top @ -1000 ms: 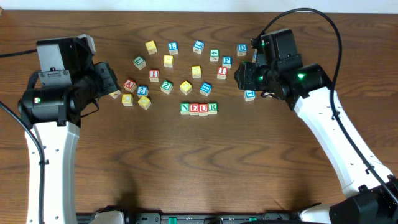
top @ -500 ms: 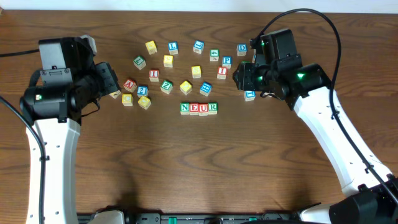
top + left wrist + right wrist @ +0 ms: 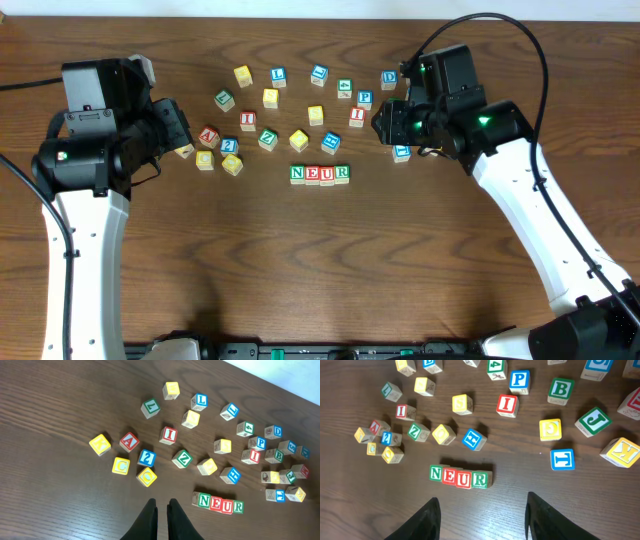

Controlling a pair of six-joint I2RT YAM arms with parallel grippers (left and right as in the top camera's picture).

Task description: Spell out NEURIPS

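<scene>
Four blocks stand in a row reading NEUR [image 3: 320,174] in the middle of the table, also in the left wrist view [image 3: 218,503] and the right wrist view [image 3: 461,477]. Loose letter blocks lie behind it, among them a red I [image 3: 357,116] [image 3: 506,404] and a blue P [image 3: 365,99] [image 3: 519,380]. A second red I [image 3: 248,121] [image 3: 168,435] lies further left. My left gripper [image 3: 161,505] is shut and empty, left of the scatter [image 3: 180,135]. My right gripper [image 3: 482,510] is open and empty, above the table just right of the red I [image 3: 385,122].
Other blocks lie scattered: a yellow K [image 3: 100,444], a red A [image 3: 129,441], a green Z [image 3: 182,458], a green B [image 3: 560,390], a green J [image 3: 594,420], a blue T [image 3: 562,458]. The wooden table [image 3: 320,270] stretches in front of the row.
My right gripper has shifted slightly to the left, toward the red I. The left arm has barely moved. No block has moved.
</scene>
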